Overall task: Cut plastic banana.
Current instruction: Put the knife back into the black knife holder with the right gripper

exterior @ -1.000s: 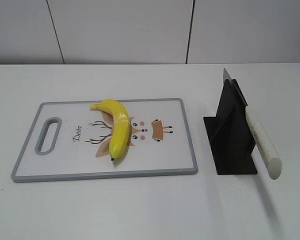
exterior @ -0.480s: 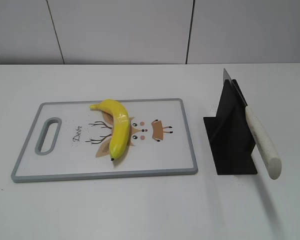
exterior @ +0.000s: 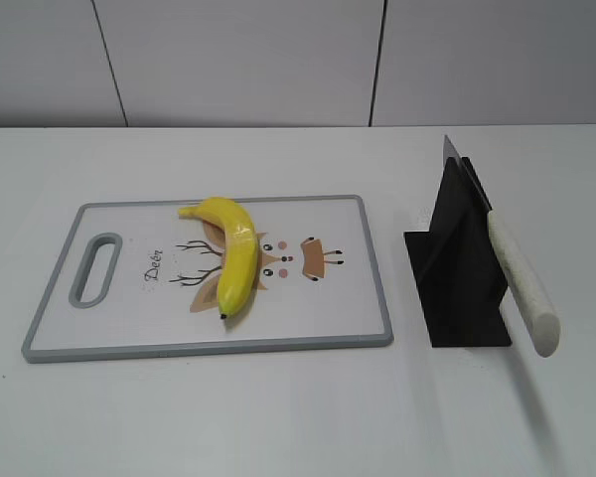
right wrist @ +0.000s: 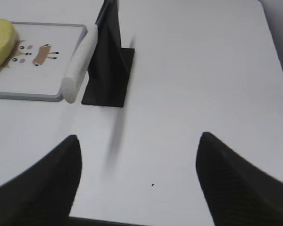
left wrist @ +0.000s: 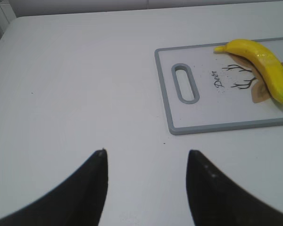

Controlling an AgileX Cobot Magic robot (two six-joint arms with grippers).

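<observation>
The plastic banana [exterior: 233, 253] is glossy yellow with a dark tip and lies on the grey-rimmed white cutting board [exterior: 363, 214]. It also shows in the left wrist view [left wrist: 264, 68] and partly in the right wrist view [right wrist: 1, 40]. A knife with a white handle [exterior: 521, 283] rests in a black stand [exterior: 457, 268]; both show in the right wrist view, the handle [right wrist: 78, 66] beside the stand [right wrist: 108, 61]. My left gripper [left wrist: 146, 153] is open and empty over bare table, left of the board [left wrist: 162, 75]. My right gripper [right wrist: 139, 139] is open and empty, short of the stand. Neither gripper shows in the exterior view.
The white table [exterior: 298, 417] runs to a grey panelled wall [exterior: 278, 60] at the back. The board has a slot handle [exterior: 94, 268] at its left end and a deer drawing in the middle. The table's near edge shows in the right wrist view [right wrist: 132, 221].
</observation>
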